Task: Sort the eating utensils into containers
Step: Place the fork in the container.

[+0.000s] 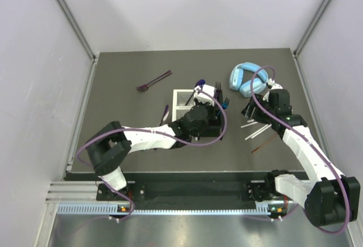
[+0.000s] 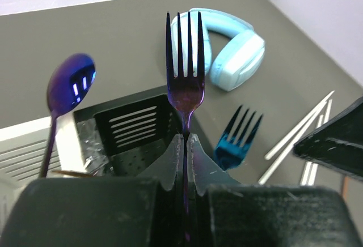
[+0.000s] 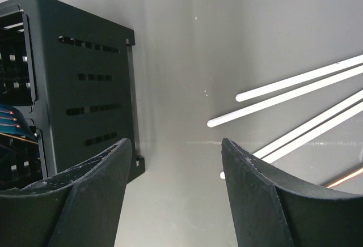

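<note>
While the left tool (image 2: 185, 144) is pinching a fork (image 2: 185, 82) by the black caddy (image 2: 134, 123), the right tool (image 3: 176, 159) is hanging open, sticks (image 3: 295, 80) at its two o'clock.

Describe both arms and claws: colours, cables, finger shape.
The left arm and right arm have white links with bulky black joints; a purple cable loops along each. The left claw and right claw carry matte black, wedge-shaped fingers with scuffed edges.
</note>
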You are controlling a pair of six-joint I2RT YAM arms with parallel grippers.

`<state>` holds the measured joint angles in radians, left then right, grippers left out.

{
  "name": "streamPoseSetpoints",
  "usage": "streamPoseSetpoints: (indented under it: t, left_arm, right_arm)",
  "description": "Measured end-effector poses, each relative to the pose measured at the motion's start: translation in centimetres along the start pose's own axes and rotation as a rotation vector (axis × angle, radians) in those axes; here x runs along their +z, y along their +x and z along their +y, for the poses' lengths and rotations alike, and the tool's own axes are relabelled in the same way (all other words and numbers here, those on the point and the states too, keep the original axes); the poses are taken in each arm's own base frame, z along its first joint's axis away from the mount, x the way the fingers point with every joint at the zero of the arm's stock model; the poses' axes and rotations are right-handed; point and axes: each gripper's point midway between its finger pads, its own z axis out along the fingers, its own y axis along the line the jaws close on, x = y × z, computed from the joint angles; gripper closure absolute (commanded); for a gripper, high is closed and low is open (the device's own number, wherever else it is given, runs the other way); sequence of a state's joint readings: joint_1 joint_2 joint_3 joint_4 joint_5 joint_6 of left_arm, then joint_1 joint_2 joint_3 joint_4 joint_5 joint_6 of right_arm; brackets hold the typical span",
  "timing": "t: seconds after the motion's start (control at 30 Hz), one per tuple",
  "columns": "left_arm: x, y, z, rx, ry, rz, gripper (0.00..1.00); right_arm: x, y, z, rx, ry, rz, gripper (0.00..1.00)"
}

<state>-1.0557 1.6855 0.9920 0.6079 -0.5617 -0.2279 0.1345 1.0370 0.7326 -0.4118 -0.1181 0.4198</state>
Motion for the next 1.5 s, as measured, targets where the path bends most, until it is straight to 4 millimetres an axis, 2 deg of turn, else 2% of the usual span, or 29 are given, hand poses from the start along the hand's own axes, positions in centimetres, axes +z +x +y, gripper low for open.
streamPoseSetpoints:
  t: [0.1, 0.43, 0.5, 0.53, 0.77, 0.9, 1.07, 1.17, 1.2, 1.23, 1.4, 1.5]
  left_arm:
    - [-0.2, 0.6, 0.4, 0.019, -0.010, 0.007, 1.00]
    - [-0.8, 1.1, 0.0, 0.023, -0.005, -0.002, 1.00]
    - [-0.9, 1.5, 0.2, 0.028, -0.011, 0.003, 0.92]
    - [-1.1, 1.8, 0.2, 0.032, -0.012, 0.009, 0.82]
    - [-1.5, 2.2, -0.3, 0.037, -0.007, 0.011, 0.66]
    - [-1.6, 2.4, -0.4, 0.040, -0.006, 0.016, 0.66]
    - [-2.3, 2.4, 0.7, 0.047, -0.036, 0.016, 0.64]
    - [-2.9, 1.5, 1.5, 0.055, -0.065, -0.001, 0.56]
    - [-3.2, 0.8, 1.9, 0.054, -0.078, -0.014, 0.50]
    - [-3.5, 0.0, 2.3, 0.053, -0.096, -0.028, 0.49]
    - [-6.1, -6.4, 5.2, 0.016, -0.226, -0.140, 0.50]
    - [-7.8, -9.2, 7.8, -0.023, -0.343, -0.172, 0.52]
  right_arm:
    - [0.0, 0.0, 0.0, 0.000, 0.000, 0.000, 0.35]
    - [0.0, 0.0, 0.0, 0.000, 0.000, 0.000, 0.35]
    - [0.0, 0.0, 0.0, 0.000, 0.000, 0.000, 0.35]
    - [0.0, 0.0, 0.0, 0.000, 0.000, 0.001, 0.35]
    - [0.0, 0.0, 0.0, 0.000, 0.001, 0.001, 0.35]
    - [0.0, 0.0, 0.0, 0.000, 0.000, 0.001, 0.35]
    - [0.0, 0.0, 0.0, 0.001, 0.000, 0.001, 0.35]
    - [0.1, 0.3, -0.1, 0.001, 0.003, 0.006, 0.35]
    - [0.2, 0.4, -0.2, 0.001, 0.003, 0.007, 0.35]
    - [0.2, 0.5, -0.2, 0.002, 0.005, 0.010, 0.35]
    - [0.2, 0.7, -0.4, 0.002, 0.007, 0.014, 0.35]
    - [0.2, 0.7, -0.4, 0.003, 0.007, 0.014, 0.35]
